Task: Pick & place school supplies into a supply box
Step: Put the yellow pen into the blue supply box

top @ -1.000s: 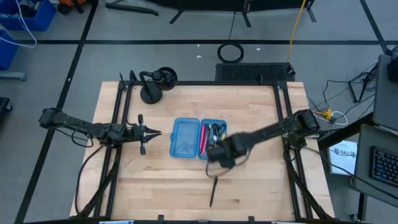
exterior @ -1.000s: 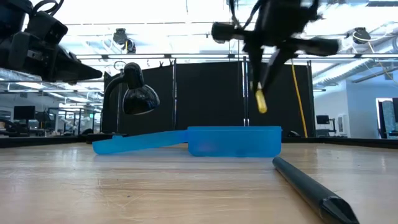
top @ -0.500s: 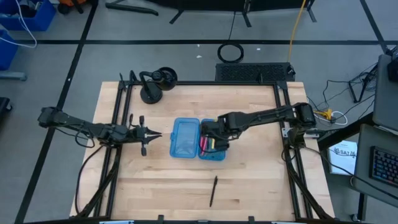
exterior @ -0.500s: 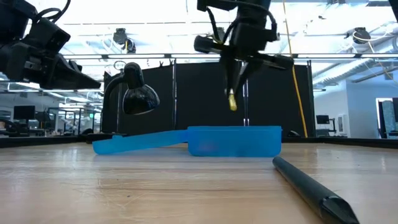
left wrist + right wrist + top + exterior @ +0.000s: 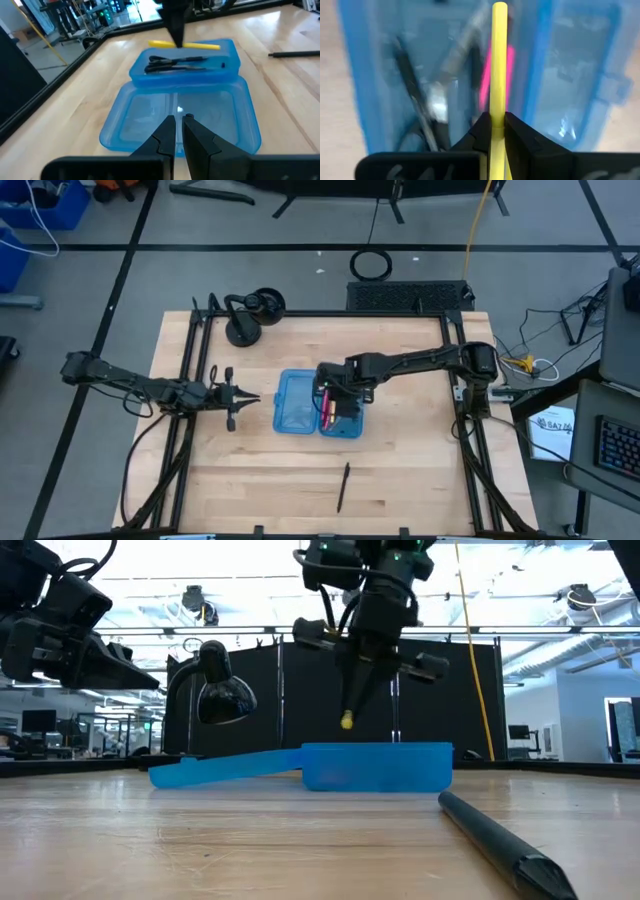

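Yellow pencil (image 5: 499, 60) clamped between the right gripper's (image 5: 333, 393) fingers, held about level above the deeper half of the open blue supply box (image 5: 297, 402) at mid-table, not touching it. That half holds a pink pen (image 5: 325, 404) and black-handled scissors (image 5: 177, 63); the other half lies flat and bare. 1 black pen (image 5: 342, 486) lies on the table (image 5: 400, 470), well apart, toward the front edge. Left gripper (image 5: 243, 394) hovers beside the box, fingers closed on nothing. Black desk lamp (image 5: 245, 315) at the table's far-left corner.

Supply box (image 5: 298, 402) open at table centre; right gripper (image 5: 332, 402) with yellow pencil (image 5: 498, 60) above it. Lamp (image 5: 243, 330) at 11 o'clock. Black pen (image 5: 342, 486) at 6 o'clock. Left gripper (image 5: 248, 395) at 9 o'clock. Bare wood between.
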Controlling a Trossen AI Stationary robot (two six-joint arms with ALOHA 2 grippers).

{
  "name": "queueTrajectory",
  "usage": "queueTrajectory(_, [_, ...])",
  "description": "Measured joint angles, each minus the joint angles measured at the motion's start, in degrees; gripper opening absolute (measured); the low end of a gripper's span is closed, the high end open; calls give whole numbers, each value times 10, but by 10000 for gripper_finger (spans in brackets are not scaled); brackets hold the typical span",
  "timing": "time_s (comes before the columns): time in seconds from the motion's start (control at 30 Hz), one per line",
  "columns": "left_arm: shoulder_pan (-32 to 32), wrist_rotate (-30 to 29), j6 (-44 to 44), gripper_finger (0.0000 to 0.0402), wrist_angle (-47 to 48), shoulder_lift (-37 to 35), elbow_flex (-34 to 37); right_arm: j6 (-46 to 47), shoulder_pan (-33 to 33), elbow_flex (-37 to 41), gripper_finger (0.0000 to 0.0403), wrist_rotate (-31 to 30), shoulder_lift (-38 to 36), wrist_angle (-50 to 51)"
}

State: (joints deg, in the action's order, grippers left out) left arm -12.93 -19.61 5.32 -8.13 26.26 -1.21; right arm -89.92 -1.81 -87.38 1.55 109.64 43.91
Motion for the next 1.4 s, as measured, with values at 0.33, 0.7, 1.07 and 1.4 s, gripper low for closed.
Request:
queueTrajectory(0.33, [0,1,-1,37,7,0,0,-9,-24,86,24,-3,0,-64])
queueTrajectory(0.7, [0,1,3,37,6,0,0,-12,-25,127,22,-15,0,-87])
queueTrajectory(1.07, [0,1,4,37,6,0,0,-21,-30,128,37,-15,0,-86])
queueTrajectory(1.4, [0,13,4,37,6,0,0,-28,-29,128,45,-47,-3,-94])
